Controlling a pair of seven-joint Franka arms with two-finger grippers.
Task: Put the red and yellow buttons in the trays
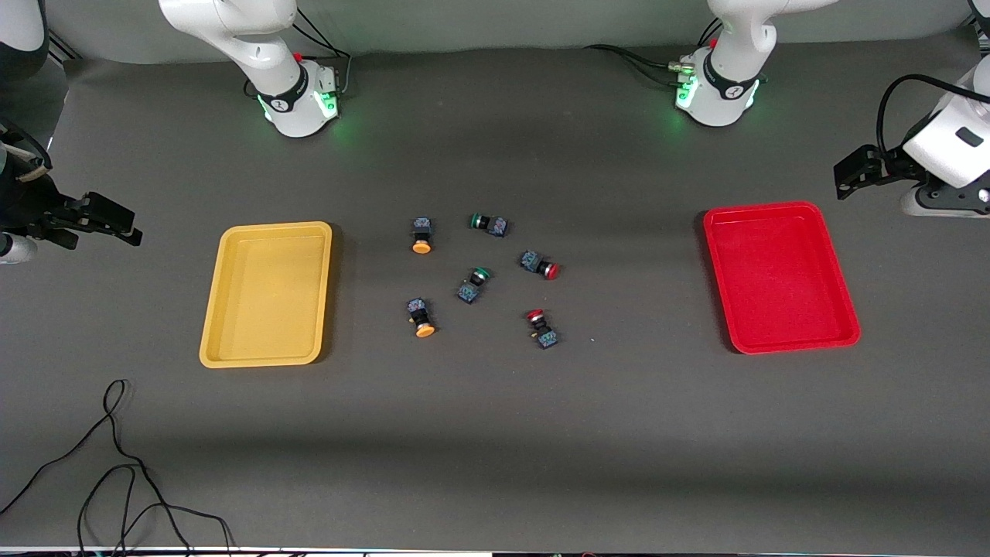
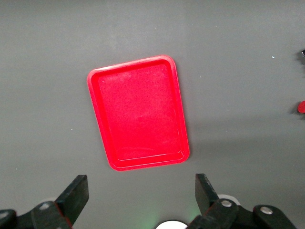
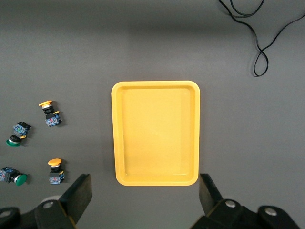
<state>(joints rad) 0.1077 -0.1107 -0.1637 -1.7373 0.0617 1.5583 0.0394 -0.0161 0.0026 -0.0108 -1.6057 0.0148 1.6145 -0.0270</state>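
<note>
Two red-capped buttons and two yellow-capped buttons lie loose on the dark table, mid-way between the trays. The yellow tray sits toward the right arm's end, the red tray toward the left arm's end; nothing lies in either. My left gripper hangs open over bare table beside the red tray, its fingers wide apart and holding nothing. My right gripper hangs open over bare table beside the yellow tray, also holding nothing. In the right wrist view both yellow buttons show.
Two green-capped switches lie among the buttons. A loose black cable trails over the table's front corner at the right arm's end. The arm bases stand along the back edge.
</note>
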